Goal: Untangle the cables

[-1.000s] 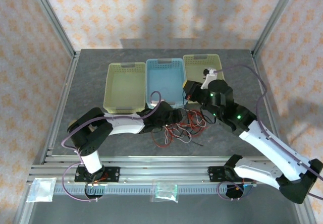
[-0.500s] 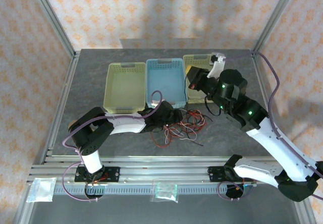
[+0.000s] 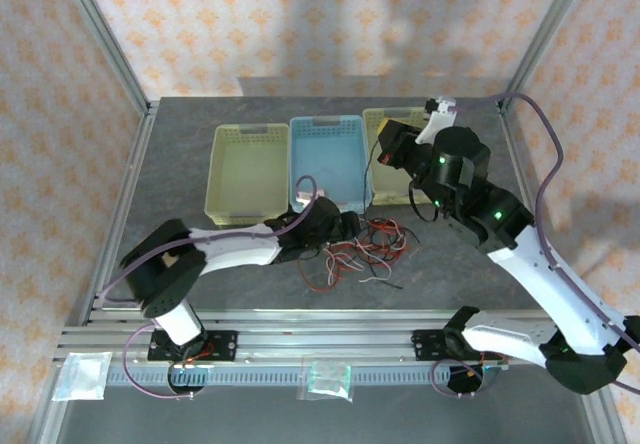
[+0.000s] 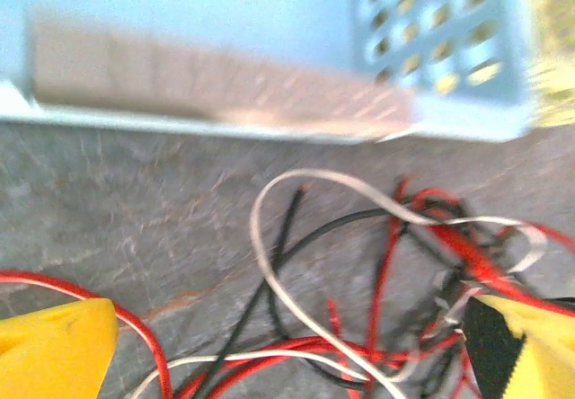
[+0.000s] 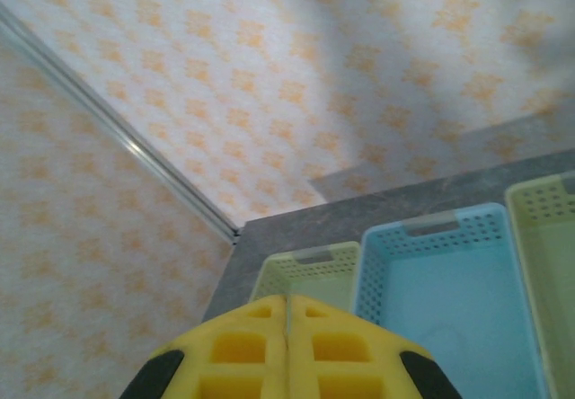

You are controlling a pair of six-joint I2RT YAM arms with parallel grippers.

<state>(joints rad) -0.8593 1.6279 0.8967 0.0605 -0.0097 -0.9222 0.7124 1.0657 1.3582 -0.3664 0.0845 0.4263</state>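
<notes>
Loose tangle of thin red, black and pale white flexible wires point(image 3: 358, 251), loops crossing and overlapping, lying flat on the dark grey tabletop point(image 3: 450, 264), just in front of the light-blue perforated plastic basket point(image 3: 325, 122)

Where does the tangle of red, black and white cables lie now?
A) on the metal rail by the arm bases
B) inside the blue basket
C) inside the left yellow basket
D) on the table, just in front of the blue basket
D: the top view shows the cables spread on the grey table, outside the near wall of the blue basket.
</notes>
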